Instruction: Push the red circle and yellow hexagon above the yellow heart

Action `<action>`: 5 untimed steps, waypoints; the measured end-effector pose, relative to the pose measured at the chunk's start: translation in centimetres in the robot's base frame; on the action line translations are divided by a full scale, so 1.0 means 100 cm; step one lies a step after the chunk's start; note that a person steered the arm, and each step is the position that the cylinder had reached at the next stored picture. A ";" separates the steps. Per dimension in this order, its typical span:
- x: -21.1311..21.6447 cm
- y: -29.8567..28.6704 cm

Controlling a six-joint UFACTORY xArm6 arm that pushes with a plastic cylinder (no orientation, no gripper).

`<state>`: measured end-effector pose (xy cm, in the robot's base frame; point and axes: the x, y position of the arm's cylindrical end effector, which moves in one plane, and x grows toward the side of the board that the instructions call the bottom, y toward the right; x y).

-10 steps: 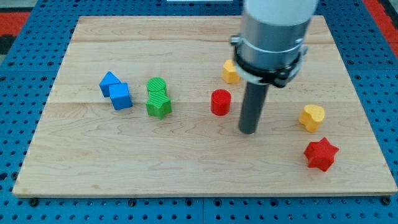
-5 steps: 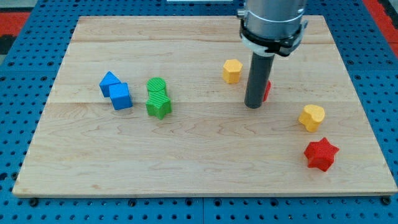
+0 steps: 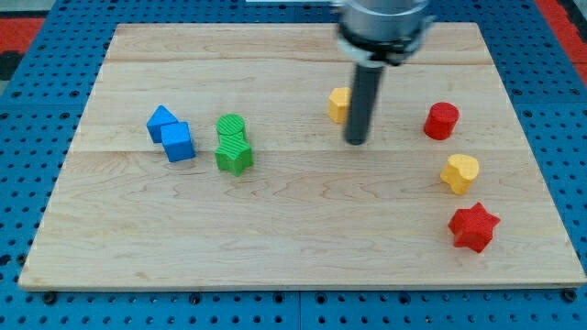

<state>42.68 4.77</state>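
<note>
Looking across the wooden board [image 3: 293, 229], we judged every piece on it to be small, light and rigid, a smooth-sided plastic block that would slide readily on the smooth wood and could spin or slip off a rounded rod if struck off-centre. We had no hand to close: our arm ended in a bare rod that grasped nothing and could only push, its side against a block's flank.

My tip [image 3: 356, 142] rested on the board just to the right of the yellow hexagon [image 3: 339, 104] and slightly lower in the view, the rod covering part of that block's right edge; whether they touched we could not tell. The red circle [image 3: 441, 120] stood well to the right of the tip, directly above the yellow heart [image 3: 459, 173] and near it, so that half of the job looked done. The hexagon looked still to need a push rightward, best met squarely on its left flank.

Neither target had a real long axis: both were squat and stood upright, the circle pointing nowhere, the hexagon's flats too small to read. The heart's orientation was unclear.

The red star [image 3: 473, 227] sat below the heart.
</note>
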 end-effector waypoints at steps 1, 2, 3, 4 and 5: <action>-0.042 0.012; -0.077 0.048; -0.076 0.009; -0.101 0.002; -0.107 0.052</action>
<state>31.99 9.93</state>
